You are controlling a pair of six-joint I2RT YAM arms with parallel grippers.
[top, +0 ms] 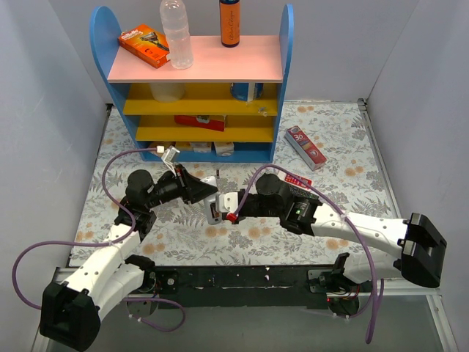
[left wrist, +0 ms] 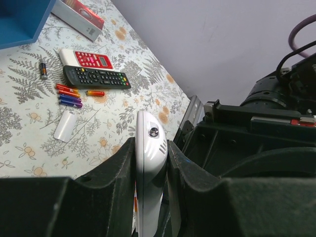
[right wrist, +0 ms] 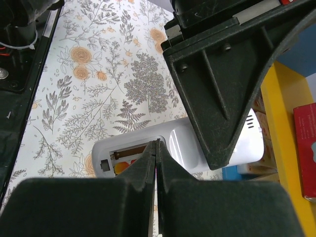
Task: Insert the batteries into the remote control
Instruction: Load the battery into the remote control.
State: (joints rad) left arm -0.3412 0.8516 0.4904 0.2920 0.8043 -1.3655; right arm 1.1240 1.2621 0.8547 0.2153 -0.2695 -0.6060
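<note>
Centrally, left gripper (left wrist: pixel 149 163) pinches white remote (right wrist: pixel 182 148) edge-on; rt gripper (right wrist: pixel 157 153) is pressed together, tips at rim of its open battery bay (right wrist: pixel 129 157), orange cell (right wrist: pixel 122 168) inside. Spare batteries (left wrist: pixel 69 96) lie right of centre beside black remote (left wrist: pixel 96 77); bare table (right wrist: pixel 98 89) alongside.

Robot lab, walled tabletop (top: pixel 352 191) (grey panels (top: pixel 44 110))
</note>
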